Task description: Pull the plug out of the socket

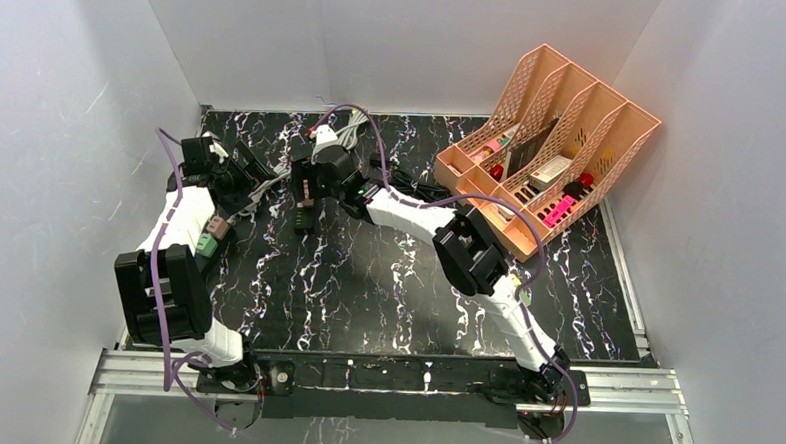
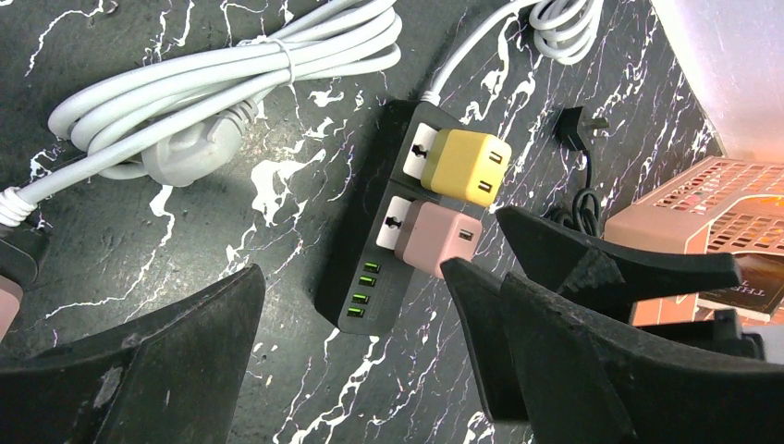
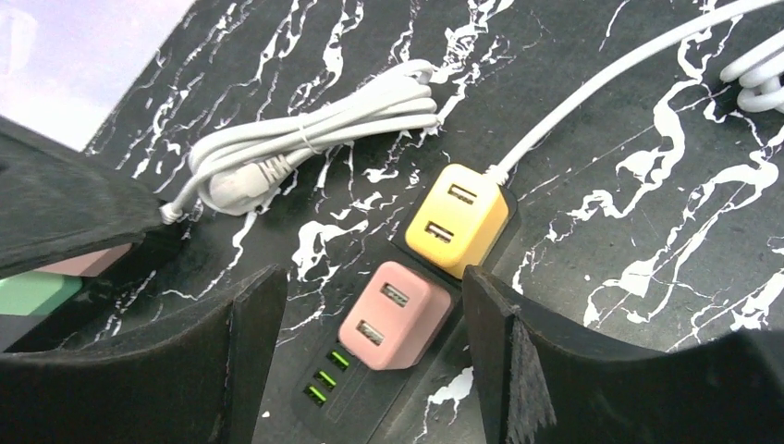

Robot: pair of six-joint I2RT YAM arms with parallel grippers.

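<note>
1. While both arms hang over the dark marbled table (image 3: pixel 647 277), the task looks to be at the approach step: nothing is gripped, and both plugs sit in the strip.
2. In the right wrist view the black strip (image 2: pixel 356 301) runs diagonally through the lower centre of the frame, with green ports at its lower end.
3. A pink plug (image 3: pixel 393 314) stands just above the ports. A yellow plug (image 3: pixel 455 220) sits right beside it, toward the upper right. A white cord (image 3: pixel 601 92) leaves the strip at the yellow end and runs to the upper right corner.
4. The right gripper (image 3: pixel 370 277) has its fingers spread, one at lower left and one at lower right of its frame. The pink plug lies between them and seems untouched.
5. The left gripper (image 2: pixel 351 273) is also spread wide and holds nothing. In its own view the port end of the strip lies between its fingers.
6. A tied white cable (image 3: pixel 314 134) lies loose at upper left, apart from the strip.
7. The pink plug is probably the target, though the task does not say which.
8. The next move likely calls for the right gripper to lower, pinch the plug's sides and pull straight out. The left gripper would need to hold the strip down, or the strip may lift too.
</note>
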